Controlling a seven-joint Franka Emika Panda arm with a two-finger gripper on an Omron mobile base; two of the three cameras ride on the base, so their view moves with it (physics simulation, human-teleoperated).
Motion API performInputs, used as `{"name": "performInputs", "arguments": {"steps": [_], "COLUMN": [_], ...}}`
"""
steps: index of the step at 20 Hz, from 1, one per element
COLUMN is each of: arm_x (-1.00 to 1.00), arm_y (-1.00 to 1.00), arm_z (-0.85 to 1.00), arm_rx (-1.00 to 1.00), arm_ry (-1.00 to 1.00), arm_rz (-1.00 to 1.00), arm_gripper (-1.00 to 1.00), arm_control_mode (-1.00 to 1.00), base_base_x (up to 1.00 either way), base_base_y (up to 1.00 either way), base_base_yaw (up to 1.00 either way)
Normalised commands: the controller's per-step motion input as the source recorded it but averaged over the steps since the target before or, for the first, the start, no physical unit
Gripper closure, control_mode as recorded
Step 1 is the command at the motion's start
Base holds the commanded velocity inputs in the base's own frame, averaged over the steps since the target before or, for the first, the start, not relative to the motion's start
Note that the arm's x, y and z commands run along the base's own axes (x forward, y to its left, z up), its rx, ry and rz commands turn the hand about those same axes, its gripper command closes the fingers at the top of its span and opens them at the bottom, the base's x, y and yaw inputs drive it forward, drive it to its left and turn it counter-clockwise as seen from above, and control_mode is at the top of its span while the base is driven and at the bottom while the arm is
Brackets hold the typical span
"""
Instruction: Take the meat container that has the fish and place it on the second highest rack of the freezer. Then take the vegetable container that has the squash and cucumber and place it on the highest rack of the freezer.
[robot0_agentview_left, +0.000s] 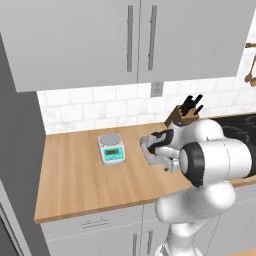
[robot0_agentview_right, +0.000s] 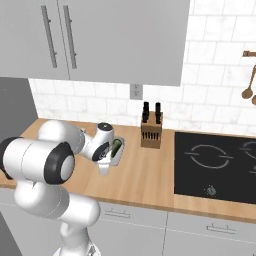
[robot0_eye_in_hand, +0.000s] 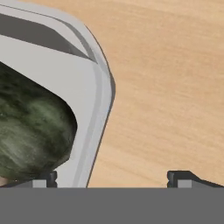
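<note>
Closest to the camera on the hand, the two dark fingertips (robot0_eye_in_hand: 43, 178) rise at the bottom, one at 7 o'clock and one at 5 o'clock, well apart, so the gripper (robot0_eye_in_hand: 111, 179) stands released and grasps nothing. The rounded corner of the vegetable container (robot0_eye_in_hand: 94, 100) reaches down between them: its grey rim runs from 12 o'clock to 6 o'clock, just beside the left tip, but I cannot tell if they touch. Inside, at 9 o'clock, lies a dark green, mottled vegetable (robot0_eye_in_hand: 30, 131), round at its end; if it is the cucumber or the squash I cannot tell. From 1 to 5 o'clock there is bare wooden counter (robot0_eye_in_hand: 166, 87), smooth and with fine grain, which gives open room on that side. In the right base view the gripper (robot0_agentview_right: 104, 167) is low over the container (robot0_agentview_right: 120, 150), which sits on the counter (robot0_agentview_right: 150, 180) near its middle, with a long green piece (robot0_agentview_right: 116, 147) visible in it. The front edge of the counter runs toward 6 o'clock, above grey drawers (robot0_agentview_right: 150, 220). At 3 o'clock from the container stands a wooden knife block (robot0_agentview_right: 151, 132) with black handles, near it but apart, and beyond it a flat black cooktop (robot0_agentview_right: 215, 165). In the left base view a small white scale (robot0_agentview_left: 111, 148) with a teal front sits at 9 o'clock of the gripper (robot0_agentview_left: 150, 150), apart from it. Farthest are the white tiled wall (robot0_agentview_left: 100, 107), the outlet (robot0_agentview_left: 157, 89) and the grey upper cabinets (robot0_agentview_left: 100, 40) with long bar handles, hanging over the back of the counter.
</note>
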Motion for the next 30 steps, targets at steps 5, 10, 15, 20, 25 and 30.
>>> {"name": "performInputs", "arguments": {"steps": [5,10,15,20,25,30], "arm_x": [0.0,0.0,0.0,0.0,-0.13,-0.29], "arm_y": [0.0,0.0,0.0,0.0,0.0,0.12], "arm_z": [0.0,0.0,0.0,-0.5,0.03,1.0], "arm_rx": [0.0,0.0,0.0,0.0,0.0,0.0], "arm_ry": [0.0,0.0,0.0,0.02,-0.01,-0.02], "arm_rz": [0.0,0.0,0.0,0.0,-0.03,-0.02], "arm_gripper": [1.0,1.0,1.0,1.0,1.0,1.0], "arm_control_mode": [-1.0,-1.0,-1.0,-1.0,-1.0,-1.0], "base_base_x": [0.0,0.0,0.0,0.0,0.0,0.0], "base_base_y": [0.0,0.0,0.0,0.0,0.0,0.0], "base_base_yaw": [0.0,0.0,0.0,0.0,0.0,0.0]}}
